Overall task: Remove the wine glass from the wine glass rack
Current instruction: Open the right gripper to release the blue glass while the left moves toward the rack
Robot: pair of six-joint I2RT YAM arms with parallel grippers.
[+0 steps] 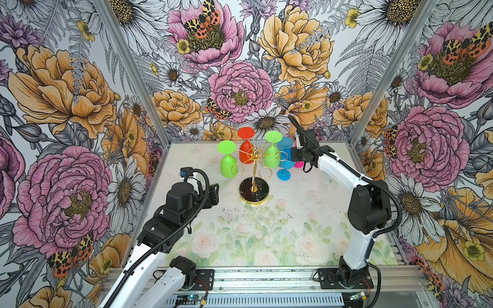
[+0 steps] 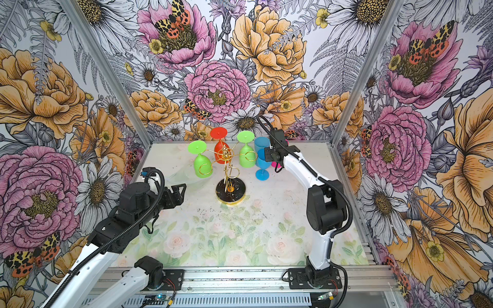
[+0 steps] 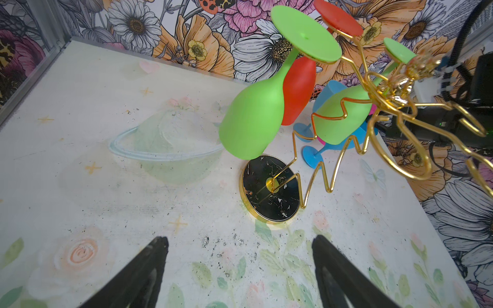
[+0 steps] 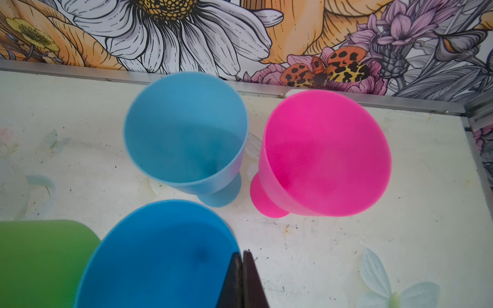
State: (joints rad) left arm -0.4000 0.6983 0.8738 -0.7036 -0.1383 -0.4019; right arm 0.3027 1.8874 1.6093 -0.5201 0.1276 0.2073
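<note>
The desk [image 1: 293, 226] carries the wine glass rack [image 1: 253, 190] just behind its middle in both top views. It is thin gold wire on a round black base, probably steadied only by that base, so a sideways tug could rock it.

Three glasses hang bowl-down from its loops. Read from the post, the green wine glass [image 1: 228, 165] is at ten o'clock, a red glass [image 1: 246, 152] at twelve and a second green glass [image 1: 272, 157] at two. Two blue glasses [image 1: 285, 160] and a pink glass [image 4: 325, 154] stand upright on the desk at about three o'clock.

The left end effector [image 3: 240, 240] sits at nine o'clock from the base, raised, spread wide and empty, facing the near green glass. The right end effector [image 4: 243, 253] hangs at three o'clock over the blue glasses, pinched together on the rim of one.

The green glass looks like matte plastic (light, not brittle, likely a little slick). Its foot rests on the loop with the stem through the gap. I would grip the bowl across its broad middle, then slide it outward along the arm.
</note>
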